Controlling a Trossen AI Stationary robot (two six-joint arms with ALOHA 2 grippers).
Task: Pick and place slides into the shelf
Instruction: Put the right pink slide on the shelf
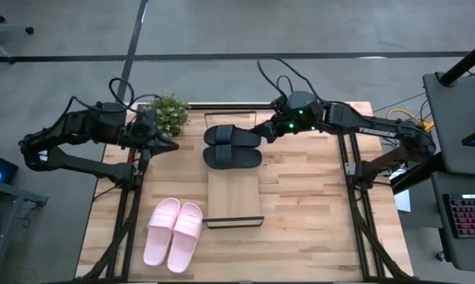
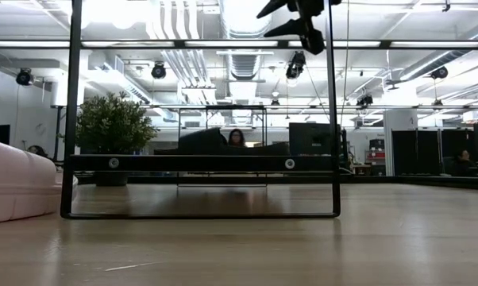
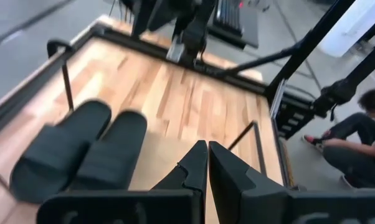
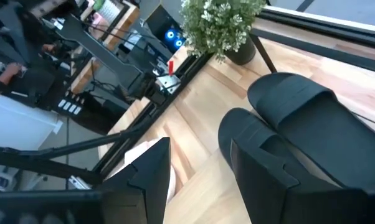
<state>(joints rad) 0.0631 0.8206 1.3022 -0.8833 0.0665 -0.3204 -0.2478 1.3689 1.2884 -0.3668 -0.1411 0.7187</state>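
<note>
Two black slides (image 1: 232, 146) lie side by side across the far end of the shelf (image 1: 233, 193), soles down on its plank; the low view shows them on top (image 2: 203, 143). The pink slides (image 1: 173, 233) lie as a pair on the table near its front left. My right gripper (image 1: 261, 130) hangs open, raised above the right ends of the black slides (image 4: 299, 124), with nothing between its fingers (image 4: 200, 180); it shows high up in the low view (image 2: 298, 22). My left gripper (image 1: 170, 144) is shut and empty left of the shelf, pointing toward the black slides (image 3: 69, 149).
A potted plant (image 1: 169, 112) stands at the table's far edge, left of the shelf. The shelf's thin dark frame (image 2: 68, 119) rises around the plank. A person (image 3: 368, 124) sits beyond the table's front side. Bare tabletop (image 1: 316, 205) lies right of the shelf.
</note>
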